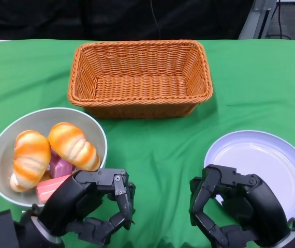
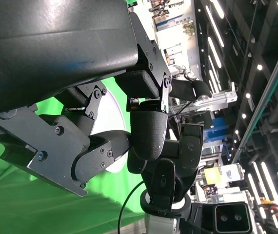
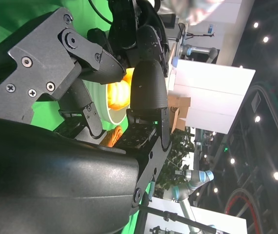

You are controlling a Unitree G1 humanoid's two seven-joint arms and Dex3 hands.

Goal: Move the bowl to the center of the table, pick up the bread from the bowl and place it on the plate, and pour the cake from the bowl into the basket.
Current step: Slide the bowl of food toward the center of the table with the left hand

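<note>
Both hands sat at the bottom of the head view, fingers curled inward with nothing in them. At lower left the left hand hung just beside the near rim of the bowl, its knuckles close to the pink cake pieces. At lower right the right hand overlapped the near left edge of the plate, which was pale lilac and bare.

Left of centre, the grey bowl held two orange-striped bread rolls side by side, the cake pieces tucked under and in front of them. At upper centre stood the wicker basket, oblong, with nothing inside, well apart from both hands. Green cloth covered the table under everything.

From the right wrist, curled fingers filled the frame, with an orange roll and the bowl's rim glimpsed between them. From the left wrist, its fingers were likewise bent in, the plate's pale edge showing behind them.
</note>
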